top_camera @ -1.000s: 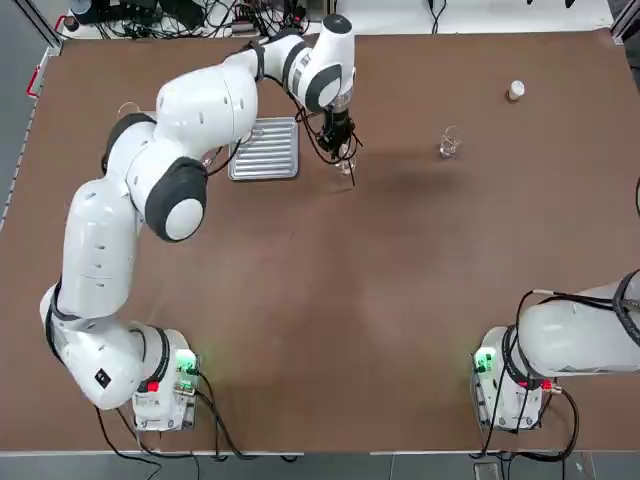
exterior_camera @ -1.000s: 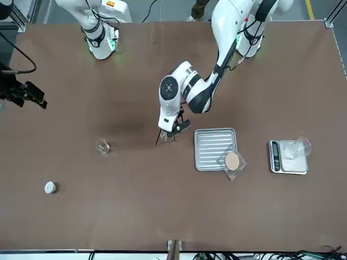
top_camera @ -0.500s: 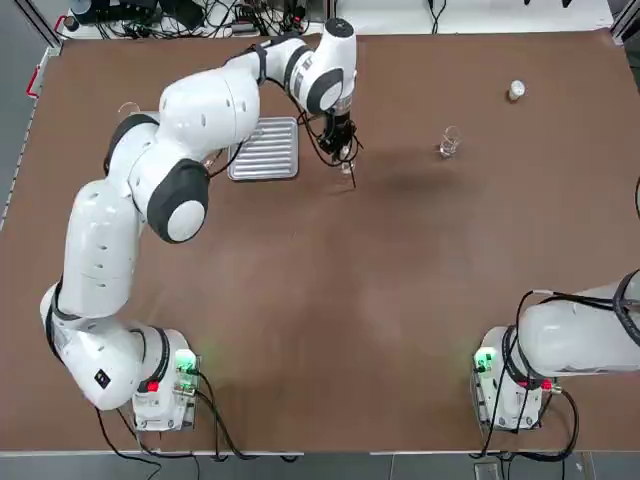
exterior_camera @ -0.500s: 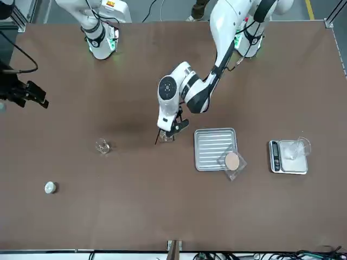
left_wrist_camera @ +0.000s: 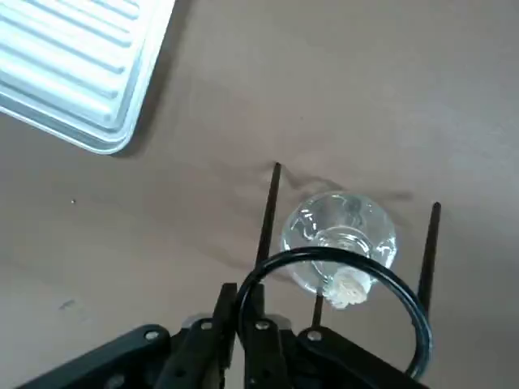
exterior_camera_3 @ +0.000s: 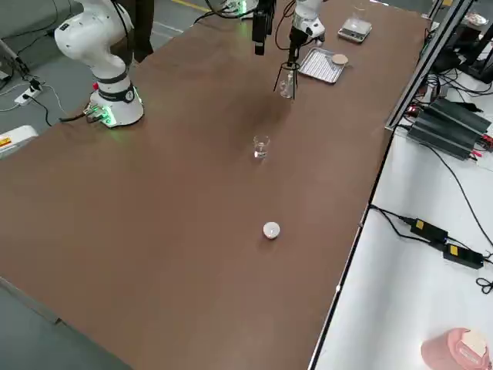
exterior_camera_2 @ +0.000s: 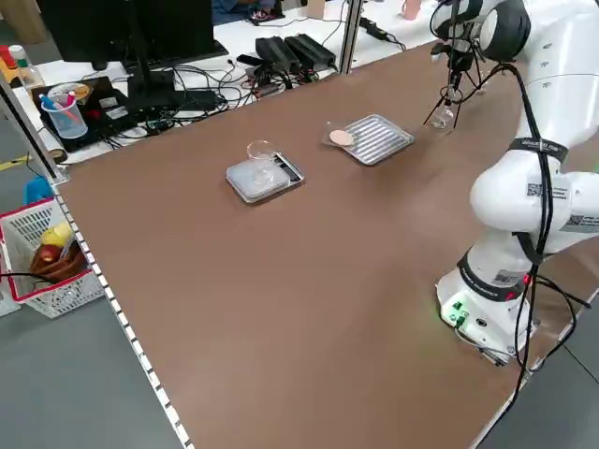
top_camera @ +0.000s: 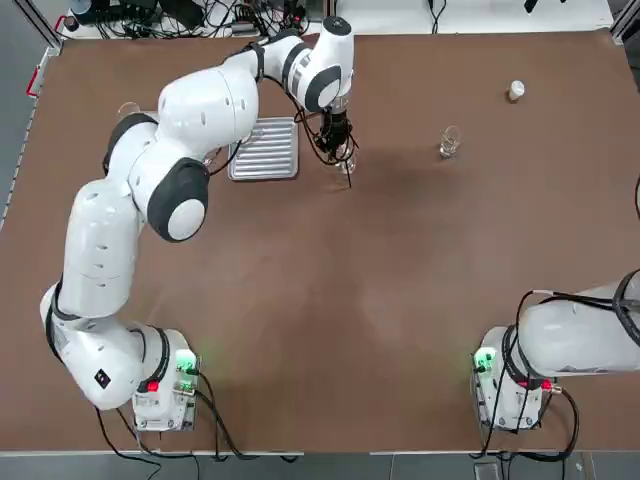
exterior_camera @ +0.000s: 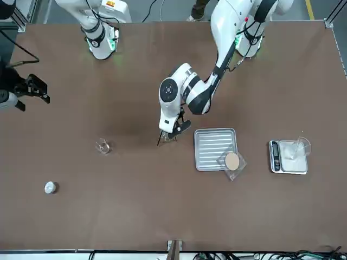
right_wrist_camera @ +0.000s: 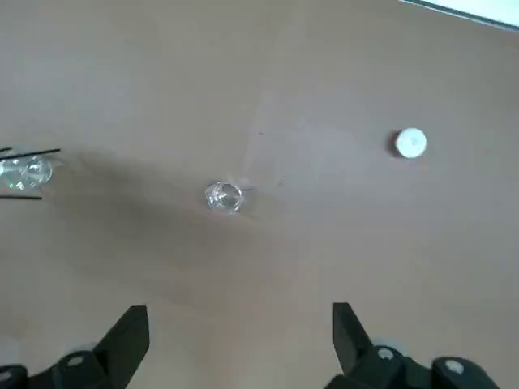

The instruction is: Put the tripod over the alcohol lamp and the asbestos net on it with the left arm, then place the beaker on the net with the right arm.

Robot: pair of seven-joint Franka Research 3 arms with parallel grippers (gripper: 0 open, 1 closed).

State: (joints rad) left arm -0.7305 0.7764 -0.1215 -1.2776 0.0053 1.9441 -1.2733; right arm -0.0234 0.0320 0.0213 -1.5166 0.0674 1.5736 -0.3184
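- Left gripper (left_wrist_camera: 243,340) pinches the tripod (left_wrist_camera: 336,279) by its ring, near the table's middle; right gripper (right_wrist_camera: 235,332) spread wide, parked aside.
- Tripod: thin black wire ring, slim straight legs, upright, ring over the alcohol lamp (left_wrist_camera: 340,239), legs straddling it.
- Lamp: clear round glass, pale wick.
- Ridged silver tray (top_camera: 265,148) just beside; asbestos net (exterior_camera: 232,161) on the tray's corner; beaker (top_camera: 449,143) and white cap (top_camera: 515,90) well apart.
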